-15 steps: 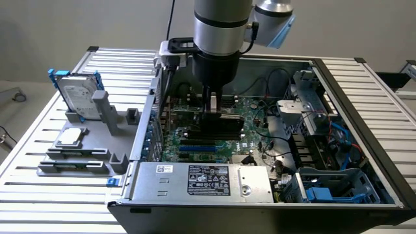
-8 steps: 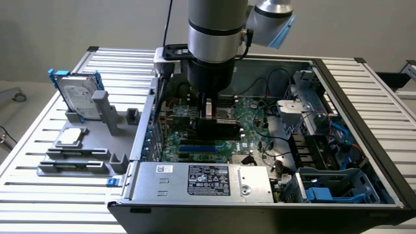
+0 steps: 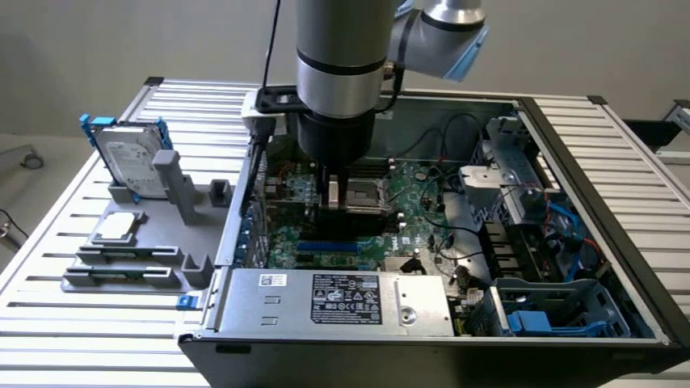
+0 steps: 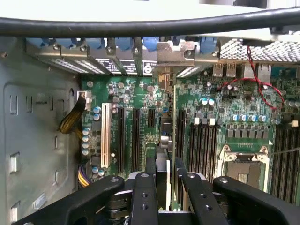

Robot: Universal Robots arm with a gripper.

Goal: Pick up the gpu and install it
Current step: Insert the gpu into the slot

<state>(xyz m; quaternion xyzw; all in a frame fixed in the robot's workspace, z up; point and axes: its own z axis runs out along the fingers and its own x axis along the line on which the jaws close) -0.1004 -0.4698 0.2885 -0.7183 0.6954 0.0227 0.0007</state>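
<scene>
One arm reaches straight down into the open black computer case (image 3: pixel 431 356), which lies on a desk (image 3: pixel 65 323) of ribbed aluminium slats. The claw (image 4: pixel 165 161) has black, matte fingers (image 4: pixel 151 171) with small screw heads. They are partly closed and clamped on the two flat faces of the gpu (image 4: pixel 174 122). The gpu is a thin flat card seen edge-on, standing upright over the green motherboard (image 3: pixel 415 190) among long black slots, a few slots away from a white slot (image 4: pixel 106 136). Its bent silver metal bracket (image 4: pixel 176 54) sits at the case's perforated rear wall, in line with the other slot covers. Whether the card's lower edge is seated in a slot cannot be told.

A glossy black cable (image 4: pixel 140 26) crosses above, and a bundle of yellow wires (image 4: pixel 70 119) curves off the grey case wall. On the near side of the case lies a silver box-shaped power supply (image 3: pixel 334 299) with a dark label. Outside the case, on the exterior view's left, a grey moulded holder (image 3: pixel 140 259) carries a silver-grey hard drive (image 3: pixel 132 166) standing in a blue frame, with a small square silver chip (image 3: pixel 116 228) lying flat nearer.
</scene>
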